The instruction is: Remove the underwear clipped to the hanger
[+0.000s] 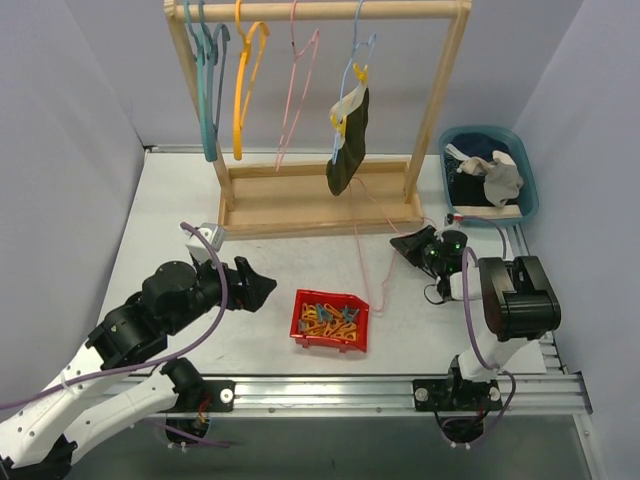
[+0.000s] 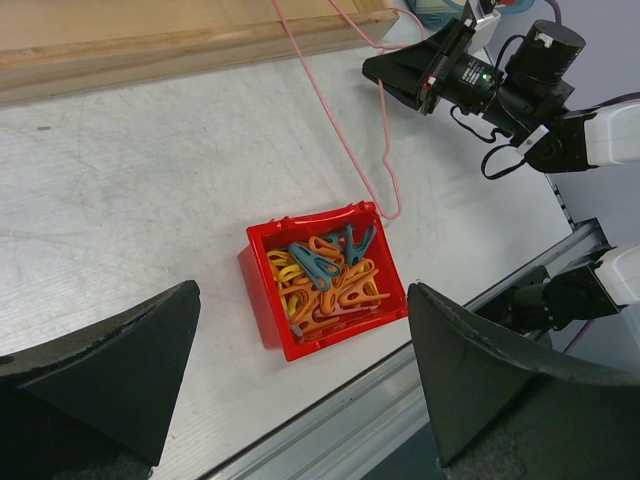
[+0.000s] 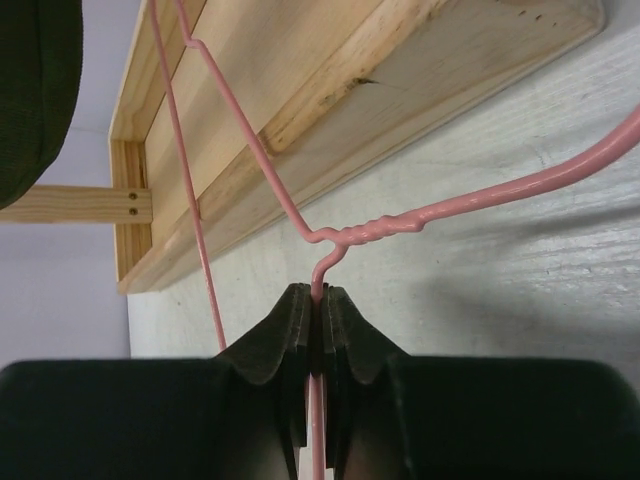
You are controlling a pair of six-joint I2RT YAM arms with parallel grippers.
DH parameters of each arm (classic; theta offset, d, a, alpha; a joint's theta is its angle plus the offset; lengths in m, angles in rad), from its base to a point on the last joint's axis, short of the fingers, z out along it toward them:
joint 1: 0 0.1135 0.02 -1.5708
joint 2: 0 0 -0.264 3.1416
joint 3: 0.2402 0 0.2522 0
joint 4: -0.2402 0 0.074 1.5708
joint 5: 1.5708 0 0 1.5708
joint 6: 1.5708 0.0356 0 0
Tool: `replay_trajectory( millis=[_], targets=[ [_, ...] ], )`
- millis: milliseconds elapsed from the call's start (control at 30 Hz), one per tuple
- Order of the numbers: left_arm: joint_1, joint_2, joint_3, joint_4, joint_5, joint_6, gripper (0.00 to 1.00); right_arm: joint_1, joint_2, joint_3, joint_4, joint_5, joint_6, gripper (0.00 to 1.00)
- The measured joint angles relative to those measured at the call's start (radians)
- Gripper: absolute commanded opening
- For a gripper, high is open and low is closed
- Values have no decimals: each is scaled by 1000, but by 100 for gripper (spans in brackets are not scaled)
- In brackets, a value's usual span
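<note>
Pinching a thin pink wire hanger (image 3: 420, 222) just behind its twisted neck, the right gripper (image 3: 318, 298) has its black jaws pressed together on the wire. The rest of the hanger stretches across the grey table (image 1: 180, 200) toward the base of a pale wooden clothes rack (image 1: 320, 10). The left gripper (image 1: 260, 284) hovers with its jaws spread wide, gripping nothing, near a red plastic bin (image 2: 300, 218) heaped with orange and blue-grey plastic clips (image 2: 325, 280).

One pair of dark olive-black cloth briefs (image 1: 348, 145) with a pale waistband hangs on the rack, fastened by small yellow clips (image 1: 358, 73) to a light blue hanger (image 1: 362, 45). Grey-beige briefs (image 1: 498, 175) and navy briefs (image 1: 468, 185) lie crumpled in a blue plastic basket (image 1: 530, 190) at the table's right edge, the navy pair partly under the other.

The right wrist view catches only a dark corner of the hanging briefs, cut off by the frame. A small green light (image 2: 487, 75) glows on the right arm's black wrist. Whatever print the arms or basket carry is too small to read.
</note>
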Motion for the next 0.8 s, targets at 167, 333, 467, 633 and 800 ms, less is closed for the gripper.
replay_trajectory(
  millis=[167,333,467,633,800],
  targets=[
    [0,-1,0,-6,-1,0,94,-6,-87,-6,-92,-20,-33,0],
    [1,-6,4,-19,-14,5,94,3,-443,80,-513,77,-217,0],
    [5,3,21,-20,-20,21,94,9,-649,302,-822,164,-388,0],
    [7,66,82,-18,-21,49,94,70,-684,495,-1077,280,-492,0],
    [7,103,118,-8,-21,73,94,170,-710,503,-1328,431,-523,0]
  ],
)
